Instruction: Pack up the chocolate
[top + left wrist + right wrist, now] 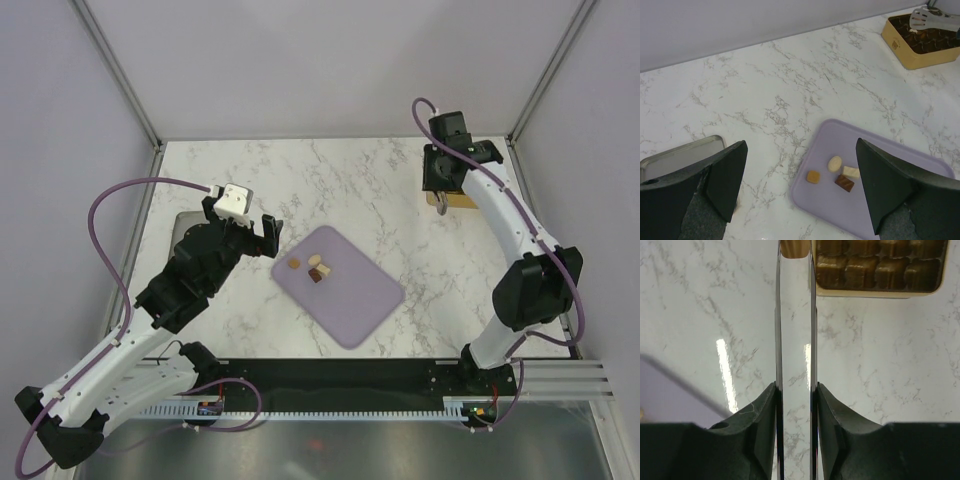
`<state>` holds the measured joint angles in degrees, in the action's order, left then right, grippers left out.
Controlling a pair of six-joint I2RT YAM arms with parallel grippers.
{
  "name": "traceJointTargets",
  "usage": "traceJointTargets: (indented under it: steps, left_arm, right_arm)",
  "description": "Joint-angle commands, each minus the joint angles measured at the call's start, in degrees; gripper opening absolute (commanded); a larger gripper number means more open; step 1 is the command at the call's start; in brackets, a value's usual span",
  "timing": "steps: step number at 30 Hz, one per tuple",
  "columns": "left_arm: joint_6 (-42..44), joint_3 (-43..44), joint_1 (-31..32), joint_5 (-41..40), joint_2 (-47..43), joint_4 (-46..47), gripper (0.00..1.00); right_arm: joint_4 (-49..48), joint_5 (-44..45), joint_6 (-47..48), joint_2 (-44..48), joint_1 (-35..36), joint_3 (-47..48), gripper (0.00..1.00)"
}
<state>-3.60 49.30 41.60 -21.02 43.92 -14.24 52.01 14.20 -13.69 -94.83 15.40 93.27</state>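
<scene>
Four pieces of the chocolate (pixel 835 163) sit bunched on the lilac mat (pixel 355 300), toward its far-left edge: one tan, a cream oval, a cream bar and a dark brown one. Well beyond the mat's far-right side is the gold tray (pixel 910 60). The right gripper (pixel 795 395) hangs over it, pinched tight on metal tongs (pixel 795 315). Something tan shows at their tip; I can't tell if it's a piece. If it is, I'd centre it over a free cell, come down low, then ease the squeeze. The left gripper (pixel 800 185) hovers at the mat's far-left, spread wide and holding nothing.
</scene>
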Motion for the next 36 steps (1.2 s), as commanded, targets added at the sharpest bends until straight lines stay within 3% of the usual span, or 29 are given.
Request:
traceJointTargets:
  steps: [1, 13, 22, 36]
  left_arm:
    - [2.10, -0.25, 0.14, -1.66, -0.51, 1.58, 0.97]
    - [2.10, 0.10, 0.14, -1.66, -0.94, 1.50, 0.97]
    - [2.28, 0.10, 0.14, -1.84, -0.86, 1.41, 0.97]
    - [2.36, 0.10, 0.14, -1.92, -0.77, 1.49, 0.97]
  right_arm:
    - [-1.73, 1.45, -0.98, -3.69, -5.37, 5.59, 0.41]
    - [-3.93, 0.14, -2.48, -13.89, -19.79, 14.03, 0.41]
    - [-4.64, -1.63, -2.92, -20.66, -22.25, 19.66, 0.42]
    - [-4.81, -2.24, -3.09, -21.89, -22.78, 17.82, 0.44]
